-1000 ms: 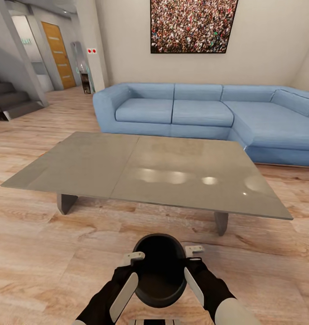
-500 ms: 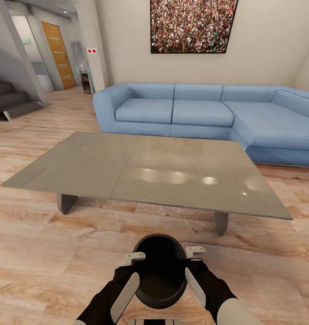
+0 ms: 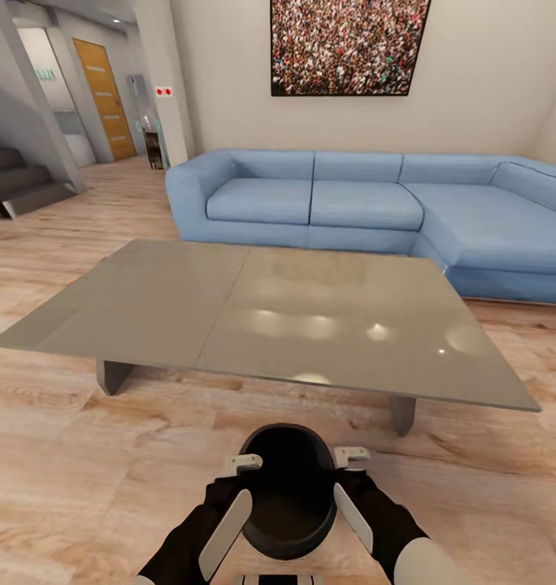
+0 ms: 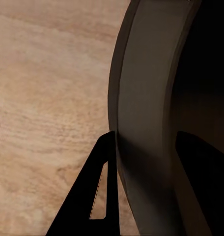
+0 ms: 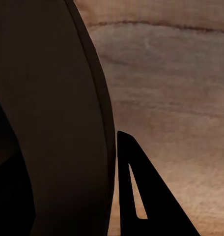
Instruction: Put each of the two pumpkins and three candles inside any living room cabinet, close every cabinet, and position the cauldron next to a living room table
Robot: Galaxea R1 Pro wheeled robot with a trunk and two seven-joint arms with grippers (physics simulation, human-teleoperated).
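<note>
Cauldron (image 3: 288, 487) carried low, just short of the coffee table (image 3: 262, 313), rim pinched by left claw (image 3: 239, 479) and right claw (image 3: 349, 475). Best lowered level beside the coffee table, then released together.

No readable text; perhaps a green sign (image 3: 47, 74) above the far doorway, illegible.

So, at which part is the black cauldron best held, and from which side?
By its rim wall, from two opposite sides. The cauldron is round, open on top and shows no handle, so the left gripper and right gripper each pinch the thin wall, one finger inside, one outside.
</note>
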